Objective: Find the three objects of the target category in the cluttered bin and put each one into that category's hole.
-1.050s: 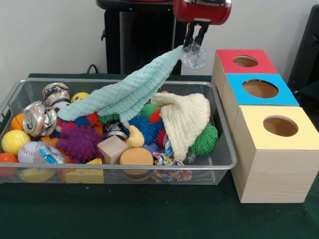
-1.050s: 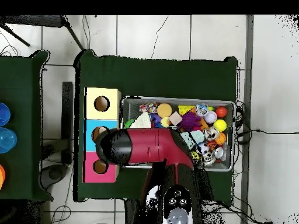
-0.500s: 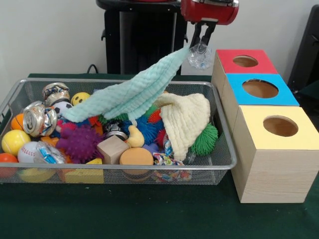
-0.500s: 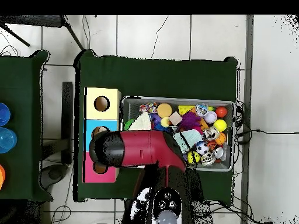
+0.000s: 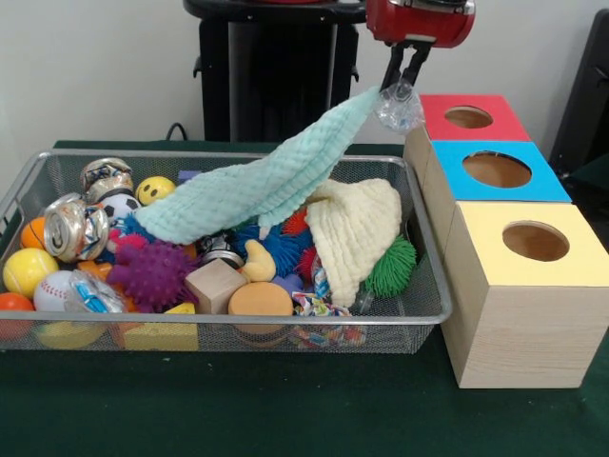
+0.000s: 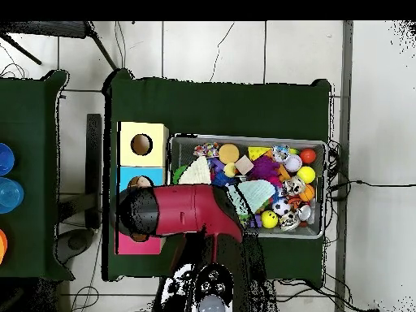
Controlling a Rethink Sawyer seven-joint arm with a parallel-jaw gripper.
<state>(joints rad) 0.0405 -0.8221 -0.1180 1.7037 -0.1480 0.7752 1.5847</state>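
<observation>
Gripper [image 5: 406, 84] has shifted sideways over the last second, from above the bin's back corner toward the red box [image 5: 466, 119]; it now sits just beside that box's near edge, above the blue box's back corner. It stays clamped on a crumpled clear plastic piece [image 5: 399, 105], and a corner of the mint green cloth [image 5: 257, 186] is caught up with it. The cloth has been dragged along: its lower end has slid off the balls at the bin's left side toward the middle, and it is stretched diagonally, still trailing into the wire bin [image 5: 430, 286].

Meaning for the task, as a judgement: the plastic is nearly at a hole, but the cloth tags along and could block or follow it in.

Containers:
- Bin holds 1 cream cloth [image 5: 357, 228] draped at the right side, a crushed can [image 5: 74, 227] at the left edge, a purple spiky ball [image 5: 150, 273], a wooden cube [image 5: 215, 285], a green spiky ball [image 5: 393, 267], a yellow ball [image 5: 27, 271], and more clutter.
- 3 boxes stand in a row right of the bin: red, blue box [image 5: 500, 171], yellow box [image 5: 528, 286]. Holes look empty; insides not visible.
- In the overhead view the arm [image 6: 175, 213] covers the red box.
</observation>
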